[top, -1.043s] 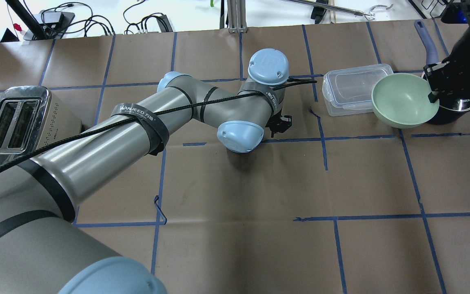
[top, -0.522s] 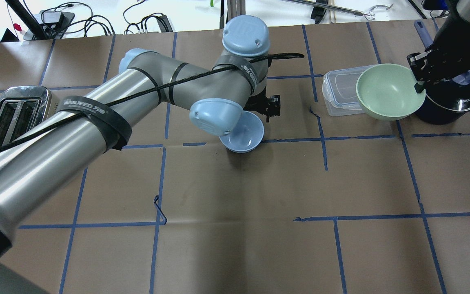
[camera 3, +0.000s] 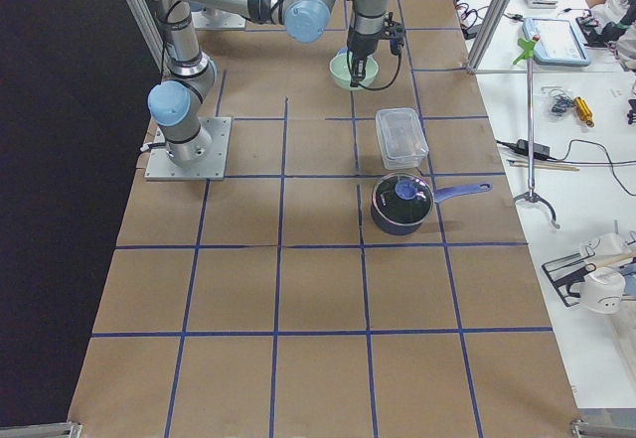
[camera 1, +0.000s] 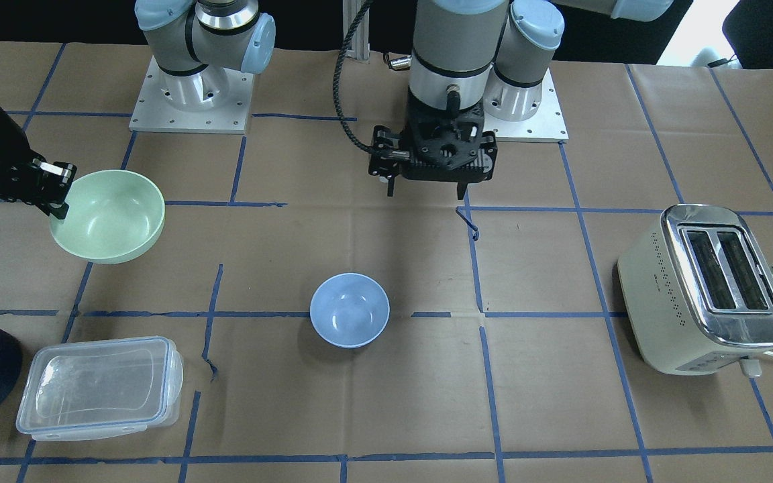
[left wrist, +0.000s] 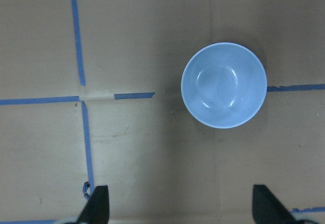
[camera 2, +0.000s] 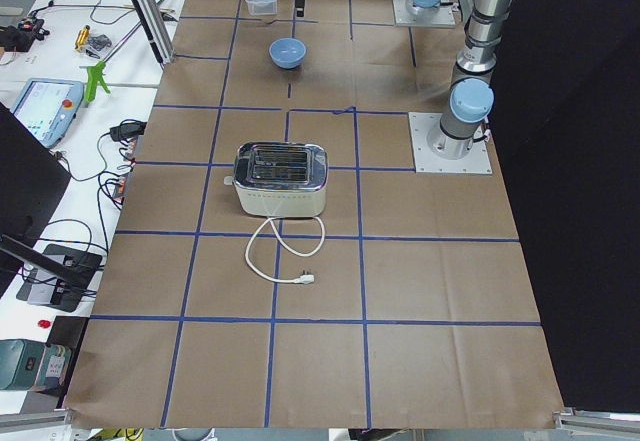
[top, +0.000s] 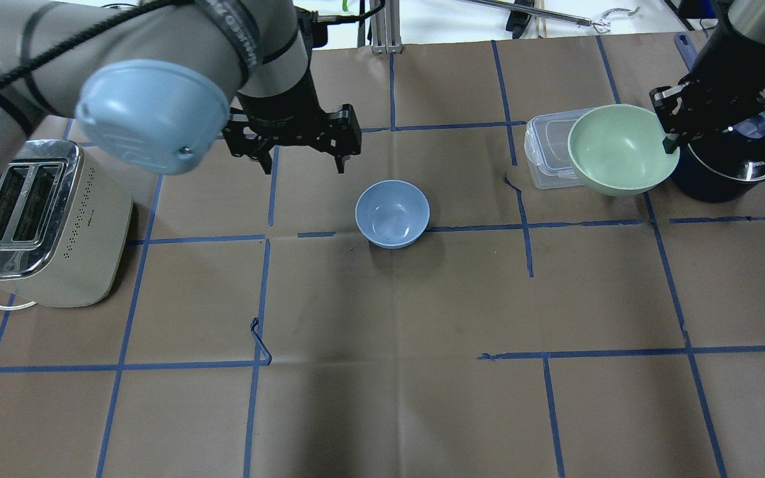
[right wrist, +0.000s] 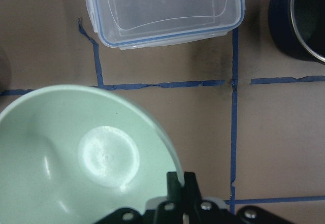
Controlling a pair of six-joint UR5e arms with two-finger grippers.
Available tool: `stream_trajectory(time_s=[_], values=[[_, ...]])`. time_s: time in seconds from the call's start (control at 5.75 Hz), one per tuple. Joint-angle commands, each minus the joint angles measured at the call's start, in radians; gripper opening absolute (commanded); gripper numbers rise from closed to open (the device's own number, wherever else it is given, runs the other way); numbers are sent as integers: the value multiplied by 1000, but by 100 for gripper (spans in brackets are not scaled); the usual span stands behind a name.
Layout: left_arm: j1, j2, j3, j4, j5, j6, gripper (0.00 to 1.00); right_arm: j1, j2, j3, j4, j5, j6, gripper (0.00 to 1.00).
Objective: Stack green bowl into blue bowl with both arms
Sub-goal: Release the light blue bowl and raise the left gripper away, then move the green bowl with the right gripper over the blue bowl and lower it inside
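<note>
The pale blue bowl (top: 392,214) stands upright and empty on the brown table, and also shows in the front view (camera 1: 349,310) and in the left wrist view (left wrist: 224,85). My left gripper (top: 304,166) hangs open and empty above the table, apart from the blue bowl on its right; its fingertips (left wrist: 96,203) frame the bottom of the wrist view. My right gripper (top: 668,139) is shut on the rim of the mint-green bowl (top: 621,149) and holds it lifted, partly over the clear container. The green bowl also shows in the front view (camera 1: 108,215) and in the right wrist view (right wrist: 86,168).
A clear lidded container (top: 548,149) lies under the green bowl's left side. A dark pot (top: 734,166) stands at the right edge by the right arm. A cream toaster (top: 44,219) stands at the far left. Blue tape lines cross the brown paper.
My left arm has swung left and away from the blue bowl, which now shows uncovered. My right gripper has carried the green bowl a little to the left.
</note>
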Motion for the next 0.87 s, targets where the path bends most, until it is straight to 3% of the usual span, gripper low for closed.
stream_trajectory(time_s=[0.0, 0.52, 0.7], values=[[161, 86, -38, -94, -5, 156, 98, 156, 25, -2, -57, 3, 212, 7], [184, 103, -63, -82, -2, 236, 98, 469, 112, -2, -189, 3, 637, 6], [185, 103, -63, -79, -2, 239, 98, 524, 138, -2, -209, 3, 706, 7]])
